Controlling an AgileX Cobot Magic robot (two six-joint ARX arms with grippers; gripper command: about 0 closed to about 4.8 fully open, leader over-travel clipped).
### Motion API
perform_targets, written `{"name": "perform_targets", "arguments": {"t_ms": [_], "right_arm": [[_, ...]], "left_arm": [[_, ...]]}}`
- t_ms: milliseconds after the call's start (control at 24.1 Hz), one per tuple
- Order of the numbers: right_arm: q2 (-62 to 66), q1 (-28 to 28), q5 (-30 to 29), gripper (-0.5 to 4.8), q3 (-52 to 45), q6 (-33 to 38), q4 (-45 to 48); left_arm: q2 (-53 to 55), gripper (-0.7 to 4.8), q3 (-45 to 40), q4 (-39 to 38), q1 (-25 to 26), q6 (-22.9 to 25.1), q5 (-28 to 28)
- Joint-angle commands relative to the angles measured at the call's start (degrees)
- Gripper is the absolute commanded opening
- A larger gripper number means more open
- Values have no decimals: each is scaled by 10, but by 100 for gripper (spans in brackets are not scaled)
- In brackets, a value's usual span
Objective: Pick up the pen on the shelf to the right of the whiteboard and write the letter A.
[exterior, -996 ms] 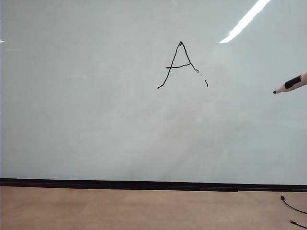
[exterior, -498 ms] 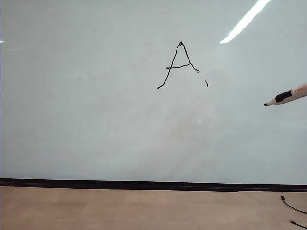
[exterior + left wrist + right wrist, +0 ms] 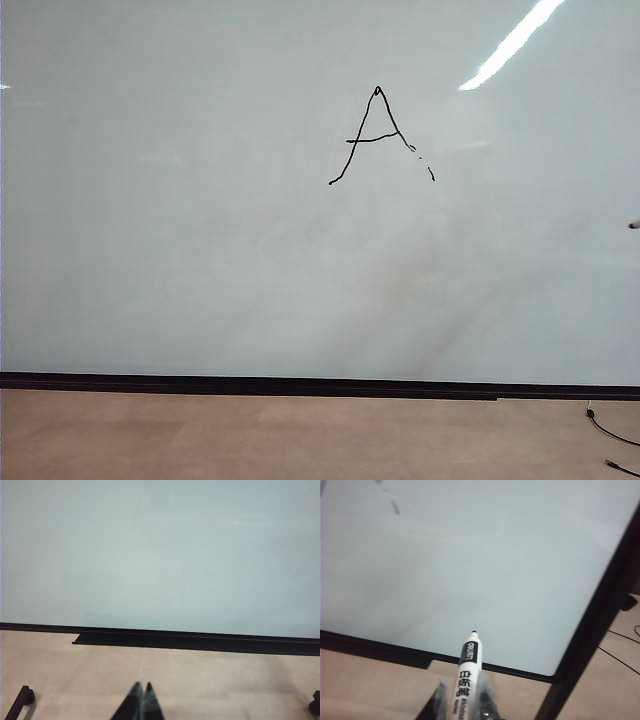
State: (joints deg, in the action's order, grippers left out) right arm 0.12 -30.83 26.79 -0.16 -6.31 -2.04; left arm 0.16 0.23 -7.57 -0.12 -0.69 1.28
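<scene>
Letter A (image 3: 378, 135) is drawn in black on the whiteboard (image 3: 200, 220), upper middle; the right leg is broken into dashes. Only the pen's dark tip is seen at the right edge of the exterior view. In the right wrist view the pen (image 3: 464, 677), a white marker with black label, is pinched between the right gripper (image 3: 462, 700) fingers, tip aimed at the board near its lower corner. The left gripper (image 3: 141, 702) is held low before the board's black bottom strip (image 3: 200, 642), fingers pressed together, nothing held. A black cable (image 3: 610, 432) is seen on the floor at right.

Open room fronts the whiteboard (image 3: 200, 250) everywhere.
</scene>
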Motion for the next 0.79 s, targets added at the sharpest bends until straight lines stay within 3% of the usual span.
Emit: {"name": "perform_targets", "arguments": {"t_ms": [41,166,373,539,788], "right_arm": [[0,90,-89,-8,2,3,9],[0,192,-173,-9,2,4,10],[0,288,-248,-9,2,17,12],[0,340,-275,-9,2,19,23],[0,362,-278,-9,2,21,23]], "left_arm": [[0,-5,2,3,0,2,0],[0,-4,2,3,0,2,0],[0,-4,2,3,0,2,0],[0,-5,2,3,0,2,0],[0,-4,2,3,0,2,0]]}}
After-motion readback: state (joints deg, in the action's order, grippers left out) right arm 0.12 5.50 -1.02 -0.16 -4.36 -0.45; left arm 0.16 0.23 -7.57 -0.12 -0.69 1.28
